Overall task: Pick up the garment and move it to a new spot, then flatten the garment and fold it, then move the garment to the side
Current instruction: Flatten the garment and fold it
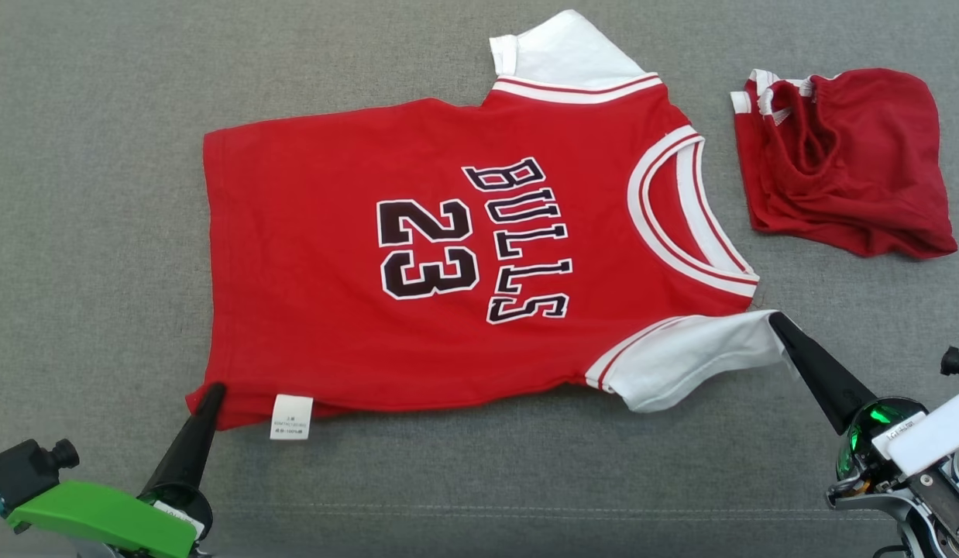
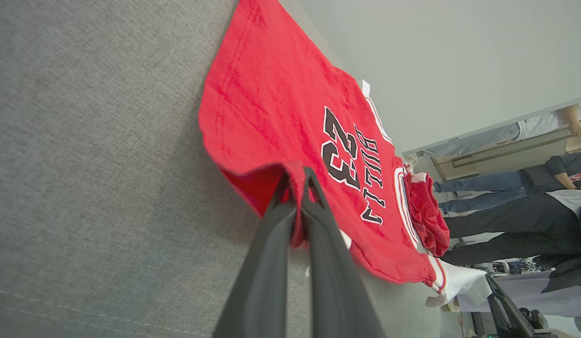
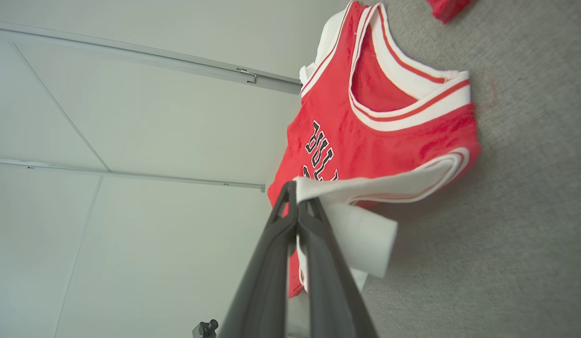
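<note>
Across the middle of the grey worktop | garment, a red jersey, lies spread flat, print up | left gripper clamped on its hem corner toward the near left | right gripper clamped on the near white sleeve tip | red shorts crumpled toward the far right corner, apart

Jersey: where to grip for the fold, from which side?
Near edge, from the robot's side: left pincer on the hem corner, right pincer on the white sleeve. The jersey lies flat and sideways, so that edge should lift over evenly. Both are shut there.
</note>
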Robot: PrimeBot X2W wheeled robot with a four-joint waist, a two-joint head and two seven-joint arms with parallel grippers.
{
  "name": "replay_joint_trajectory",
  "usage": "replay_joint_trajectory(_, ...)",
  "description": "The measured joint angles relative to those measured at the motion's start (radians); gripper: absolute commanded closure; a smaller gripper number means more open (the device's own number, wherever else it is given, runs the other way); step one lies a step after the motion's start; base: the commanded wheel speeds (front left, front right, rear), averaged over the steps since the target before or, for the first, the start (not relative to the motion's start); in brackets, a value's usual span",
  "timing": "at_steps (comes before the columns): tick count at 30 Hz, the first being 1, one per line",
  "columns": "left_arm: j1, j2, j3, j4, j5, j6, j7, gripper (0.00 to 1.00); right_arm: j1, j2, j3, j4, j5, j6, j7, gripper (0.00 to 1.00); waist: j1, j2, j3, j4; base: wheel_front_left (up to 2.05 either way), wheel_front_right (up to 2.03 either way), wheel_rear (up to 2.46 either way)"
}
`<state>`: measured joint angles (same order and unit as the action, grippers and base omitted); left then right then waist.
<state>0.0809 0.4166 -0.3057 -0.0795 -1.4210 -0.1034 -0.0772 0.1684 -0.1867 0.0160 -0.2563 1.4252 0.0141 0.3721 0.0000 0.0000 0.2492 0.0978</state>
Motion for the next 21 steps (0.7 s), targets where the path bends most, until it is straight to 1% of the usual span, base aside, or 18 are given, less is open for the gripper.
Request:
replay_joint_trajectory(7, -0.051, 0.015, -0.005, -0.020, 0.000, 0.007, 0.025, 1.00, -0.046, -0.002, 0.003, -0.020, -0.017, -0.050, 0.004, 1.00, 0.0000, 0.0000, 0.026, -0.006, 0.00, 0.00, 0.00)
replay_joint_trajectory(10, -0.084, 0.020, -0.005, -0.024, 0.003, 0.009, 0.037, 1.00, -0.068, -0.002, 0.012, -0.022, -0.024, -0.062, 0.009, 1.00, 0.0000, 0.0000, 0.043, -0.005, 0.00, 0.00, 0.00)
replay_joint_trajectory(12, -0.105, 0.021, -0.005, -0.025, 0.003, 0.013, 0.045, 1.00, -0.081, -0.003, 0.012, -0.021, -0.028, -0.077, 0.009, 1.00, 0.0000, 0.0000, 0.054, -0.003, 0.00, 0.00, 0.00)
replay_joint_trajectory(14, -0.124, 0.023, -0.005, -0.024, 0.004, 0.013, 0.051, 1.00, -0.097, -0.003, 0.012, -0.015, -0.029, -0.079, 0.009, 1.00, 0.0000, 0.0000, 0.062, -0.001, 0.00, 0.00, 0.00)
replay_joint_trajectory(18, -0.143, 0.032, -0.004, -0.022, 0.007, 0.016, 0.065, 1.00, -0.129, -0.003, 0.011, -0.012, -0.029, -0.096, 0.009, 1.00, 0.0000, 0.0000, 0.068, 0.002, 0.00, 0.00, 0.00)
replay_joint_trajectory(21, -0.145, 0.035, -0.003, -0.018, 0.007, 0.017, 0.069, 1.00, -0.152, -0.003, 0.007, -0.010, -0.029, -0.098, 0.012, 1.00, 0.0000, 0.0000, 0.070, 0.002, 0.00, 0.00, 0.00)
